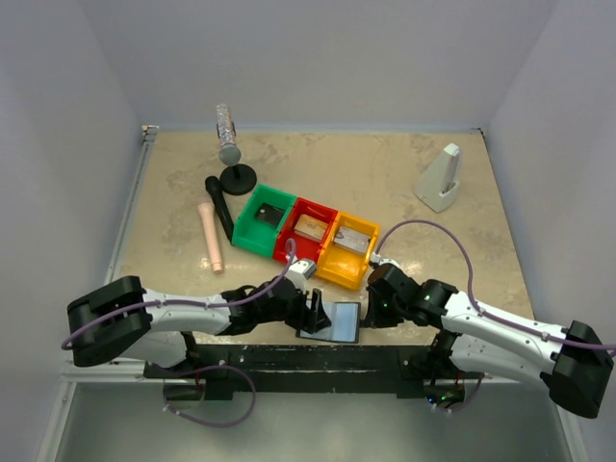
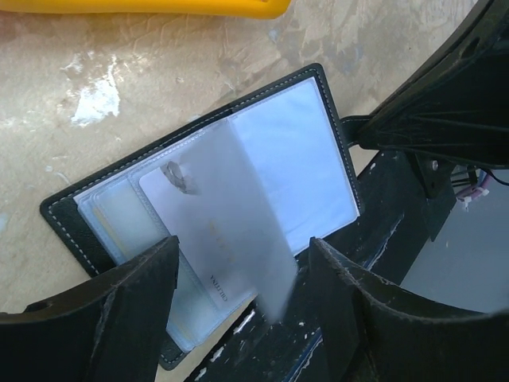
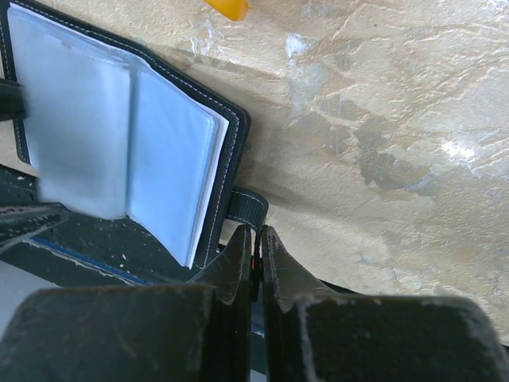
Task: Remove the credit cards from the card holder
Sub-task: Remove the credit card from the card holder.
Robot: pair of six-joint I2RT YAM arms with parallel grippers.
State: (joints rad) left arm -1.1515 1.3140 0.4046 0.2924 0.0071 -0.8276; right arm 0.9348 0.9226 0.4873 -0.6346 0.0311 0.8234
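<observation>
The card holder (image 1: 332,320) lies open at the table's near edge, a black stitched case with glossy grey-blue panels (image 2: 302,151) (image 3: 171,159). A pale, blurred card (image 2: 238,231) with small print rises from its left panel towards the left wrist camera. My left gripper (image 1: 318,313) (image 2: 242,243) hangs over it, open, with a finger on either side of the card and daylight on the right. My right gripper (image 1: 371,308) (image 3: 256,231) is shut on the holder's black strap (image 3: 248,205) at its right edge.
Green (image 1: 262,217), red (image 1: 306,231) and yellow (image 1: 348,248) bins stand in a row just beyond the holder. To their left is a pink cylinder (image 1: 211,236), and farther back are a bottle on a black stand (image 1: 228,135) and a white wedge (image 1: 440,178). A black frame (image 1: 289,356) runs along the near edge.
</observation>
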